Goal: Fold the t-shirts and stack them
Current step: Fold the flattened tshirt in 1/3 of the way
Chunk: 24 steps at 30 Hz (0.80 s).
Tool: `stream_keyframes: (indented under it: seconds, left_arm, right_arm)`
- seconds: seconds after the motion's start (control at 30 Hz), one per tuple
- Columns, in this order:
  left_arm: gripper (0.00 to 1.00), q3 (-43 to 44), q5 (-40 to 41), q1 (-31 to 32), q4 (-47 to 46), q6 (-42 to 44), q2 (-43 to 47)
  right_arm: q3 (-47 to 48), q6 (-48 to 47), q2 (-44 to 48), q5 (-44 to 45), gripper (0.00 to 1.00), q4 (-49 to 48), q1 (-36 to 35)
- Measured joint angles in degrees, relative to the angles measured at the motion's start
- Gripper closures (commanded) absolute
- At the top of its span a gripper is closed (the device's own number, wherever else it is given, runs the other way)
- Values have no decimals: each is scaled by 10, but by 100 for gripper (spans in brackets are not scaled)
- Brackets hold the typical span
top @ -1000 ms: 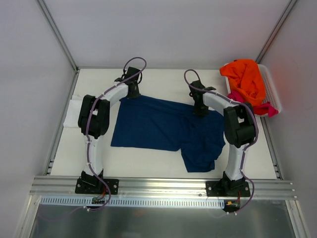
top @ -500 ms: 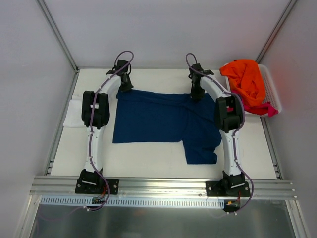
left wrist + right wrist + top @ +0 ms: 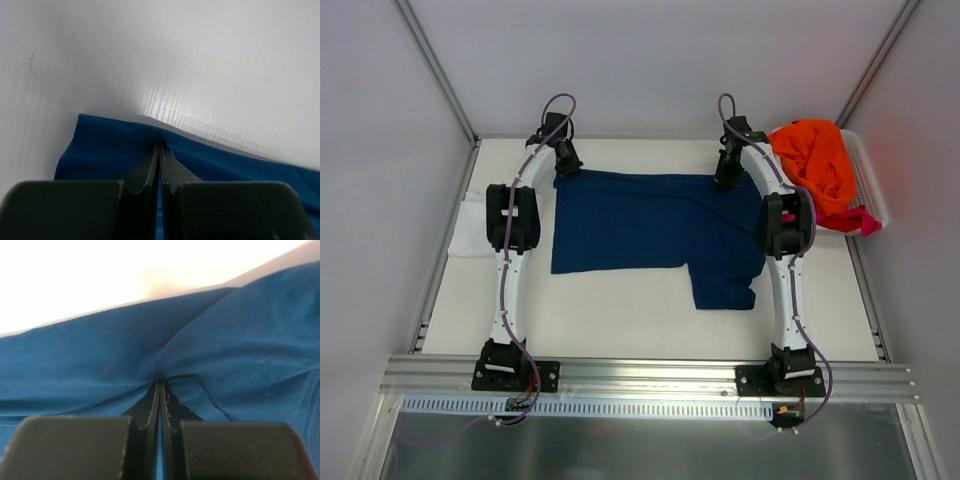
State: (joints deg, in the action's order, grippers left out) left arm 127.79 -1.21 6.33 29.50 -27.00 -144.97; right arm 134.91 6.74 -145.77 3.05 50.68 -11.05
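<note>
The left gripper [image 3: 160, 146] is seen clamped on the far edge of the navy blue t-shirt [image 3: 640, 225], close to its left corner, and the right gripper [image 3: 160, 382] is pinched shut on a gathered fold of that far edge. The shirt is spread flat between them on the table [image 3: 620, 315]. A white t-shirt [image 3: 468, 228] is laid at the table's left edge; an orange t-shirt [image 3: 815, 160] and a magenta-pink one [image 3: 865, 222] are heaped in the basket [image 3: 873, 185] at the far right

Bright, even light. Above the navy t-shirt [image 3: 100, 365] my right wrist view glares white; below it my fingers [image 3: 146, 412] blur.
</note>
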Motion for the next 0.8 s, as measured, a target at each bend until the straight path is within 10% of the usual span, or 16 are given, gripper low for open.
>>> stream_keyframes:
  seconds: [0.3,0.8]
  left_arm:
    - [100,0,20,0,13,0,13]
    - [100,-79,43,1,9,8,232]
  right_arm:
    - [-41,-24,24,-32,38,-68,28]
    - [-134,-77,242,-69,32,-126,26]
